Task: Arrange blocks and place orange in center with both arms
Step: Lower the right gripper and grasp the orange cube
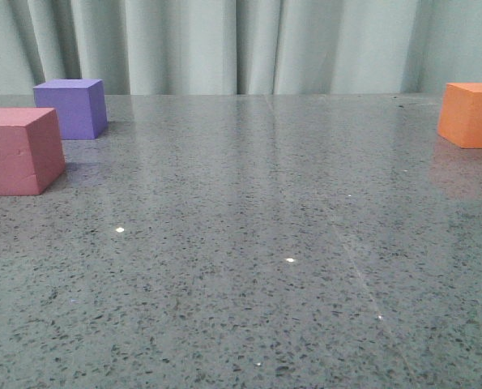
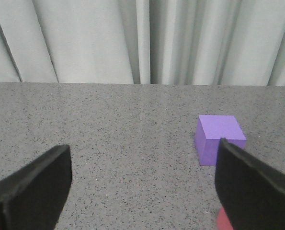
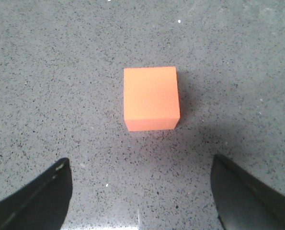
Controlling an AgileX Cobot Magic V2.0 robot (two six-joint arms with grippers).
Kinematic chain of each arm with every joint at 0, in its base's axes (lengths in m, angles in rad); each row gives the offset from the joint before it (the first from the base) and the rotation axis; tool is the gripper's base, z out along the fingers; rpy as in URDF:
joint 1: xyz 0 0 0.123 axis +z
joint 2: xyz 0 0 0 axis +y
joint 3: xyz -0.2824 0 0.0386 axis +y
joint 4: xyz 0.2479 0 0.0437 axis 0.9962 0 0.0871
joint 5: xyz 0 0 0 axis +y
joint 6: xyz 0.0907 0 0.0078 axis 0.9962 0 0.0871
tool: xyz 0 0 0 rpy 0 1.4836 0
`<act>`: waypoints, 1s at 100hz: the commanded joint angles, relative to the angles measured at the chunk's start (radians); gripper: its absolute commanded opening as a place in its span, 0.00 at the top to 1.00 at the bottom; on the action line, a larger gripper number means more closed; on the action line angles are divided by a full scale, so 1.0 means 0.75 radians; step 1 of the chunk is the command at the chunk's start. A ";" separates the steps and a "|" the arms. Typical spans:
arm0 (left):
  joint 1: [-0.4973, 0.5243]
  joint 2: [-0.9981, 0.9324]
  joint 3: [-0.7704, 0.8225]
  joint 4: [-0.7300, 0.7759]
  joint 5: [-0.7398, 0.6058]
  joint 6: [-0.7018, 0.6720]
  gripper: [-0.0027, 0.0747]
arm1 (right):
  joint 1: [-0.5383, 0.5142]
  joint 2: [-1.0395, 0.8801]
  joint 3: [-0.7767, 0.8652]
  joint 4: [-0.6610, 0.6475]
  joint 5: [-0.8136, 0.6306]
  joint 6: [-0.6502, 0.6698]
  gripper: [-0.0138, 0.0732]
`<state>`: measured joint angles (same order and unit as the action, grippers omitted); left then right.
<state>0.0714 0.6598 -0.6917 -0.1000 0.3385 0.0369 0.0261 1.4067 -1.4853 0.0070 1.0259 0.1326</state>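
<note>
Orange cube [image 1: 471, 114] sits far right on the worktop [image 1: 249, 243], well apart from the pink cube [image 1: 19, 151] at near left and the purple cube [image 1: 71, 108] just behind it. Right hand [image 3: 141, 201] hovers above the orange w/ fingers spread wide, nothing held — cube is ahead of the gap, roughly centred. Left hand [image 2: 142, 191] is spread too, empty, purple cube beyond one finger. Likely step: grasp the orange. Do it well by dropping straight down, keeping fingers square to opposite faces, closing gently — foam looks squashy — then carrying it to mid-worktop.
</note>
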 commanded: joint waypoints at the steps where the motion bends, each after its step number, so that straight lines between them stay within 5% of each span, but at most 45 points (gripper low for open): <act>1: -0.008 0.005 -0.049 -0.013 -0.116 -0.003 0.22 | -0.008 0.067 -0.162 -0.002 0.055 0.003 0.16; 35: -0.008 0.005 -0.049 -0.013 -0.116 -0.003 0.22 | -0.008 0.358 -0.407 -0.009 0.164 0.003 0.16; 100: -0.008 0.005 -0.049 -0.011 -0.116 -0.003 0.22 | -0.008 0.534 -0.422 -0.045 0.139 0.005 0.16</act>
<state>0.0714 0.6598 -0.6917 -0.1000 0.3312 0.0369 0.0261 1.8428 -1.7708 -0.0129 1.1653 0.1379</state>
